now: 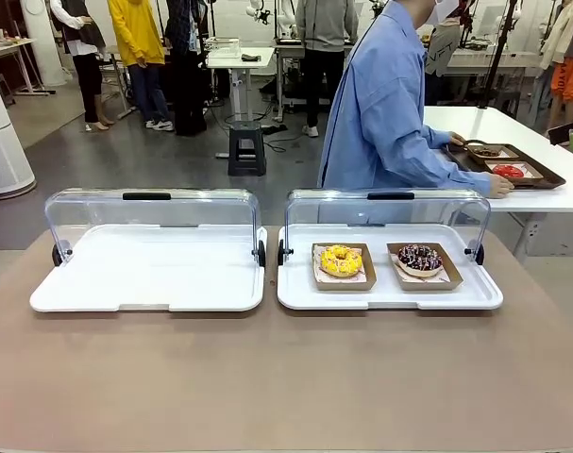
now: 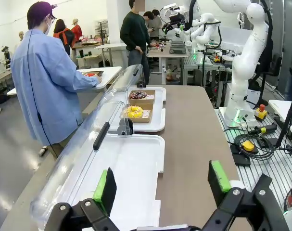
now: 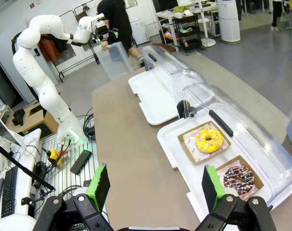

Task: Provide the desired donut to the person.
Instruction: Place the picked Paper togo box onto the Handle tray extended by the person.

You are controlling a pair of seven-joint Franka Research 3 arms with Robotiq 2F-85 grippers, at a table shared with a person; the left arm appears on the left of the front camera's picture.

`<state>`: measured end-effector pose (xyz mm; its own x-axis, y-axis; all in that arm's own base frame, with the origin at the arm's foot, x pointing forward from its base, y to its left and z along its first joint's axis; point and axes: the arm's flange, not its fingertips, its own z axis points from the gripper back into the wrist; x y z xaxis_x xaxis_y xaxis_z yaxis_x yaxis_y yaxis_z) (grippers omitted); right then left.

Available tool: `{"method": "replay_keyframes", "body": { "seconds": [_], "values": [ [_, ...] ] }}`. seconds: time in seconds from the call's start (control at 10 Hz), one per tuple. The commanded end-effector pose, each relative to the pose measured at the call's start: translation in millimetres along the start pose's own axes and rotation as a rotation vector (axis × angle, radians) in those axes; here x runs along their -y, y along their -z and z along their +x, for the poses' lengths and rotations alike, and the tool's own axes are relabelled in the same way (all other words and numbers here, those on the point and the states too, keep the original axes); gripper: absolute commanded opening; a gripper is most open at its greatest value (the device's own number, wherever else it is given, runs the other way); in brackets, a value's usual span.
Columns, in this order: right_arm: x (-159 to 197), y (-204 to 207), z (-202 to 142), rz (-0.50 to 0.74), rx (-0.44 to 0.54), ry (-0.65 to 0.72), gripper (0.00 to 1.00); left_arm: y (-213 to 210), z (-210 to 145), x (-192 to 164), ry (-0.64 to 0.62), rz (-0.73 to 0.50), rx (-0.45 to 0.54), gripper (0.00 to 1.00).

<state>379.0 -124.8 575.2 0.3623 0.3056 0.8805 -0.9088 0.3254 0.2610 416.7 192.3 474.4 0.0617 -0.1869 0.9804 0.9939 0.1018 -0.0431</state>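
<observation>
Both pincers, left pincer (image 2: 162,185) and right pincer (image 3: 155,185), hang spread above bare table (image 1: 286,377) beside the trays.

Two lidded display trays sit side by side on the near table (image 1: 286,377). The left tray (image 1: 149,274) is bare; the right tray (image 1: 390,283) holds a sprinkled donut (image 1: 341,260) left of a chocolate donut (image 1: 419,257). The person (image 1: 385,104) stands behind, hand apparently touching a far-right tray (image 1: 541,175).

Yellow donut (image 1: 341,260) beside chocolate donut (image 1: 419,257), both boxed.
</observation>
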Motion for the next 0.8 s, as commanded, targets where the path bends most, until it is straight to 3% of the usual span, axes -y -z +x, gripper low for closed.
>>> {"method": "replay_keyframes", "body": {
  "seconds": [0.0, 0.7],
  "values": [
    [-0.3, 1.8, 0.3, 0.005, 0.006, -0.001, 1.00, -0.5, -0.1, 0.7, -0.012, 0.002, -0.001, 1.00],
    [-0.3, 1.8, 0.3, 0.005, 0.006, -0.001, 1.00, -0.5, -0.1, 0.7, -0.012, 0.002, -0.001, 1.00]
  ]
}}
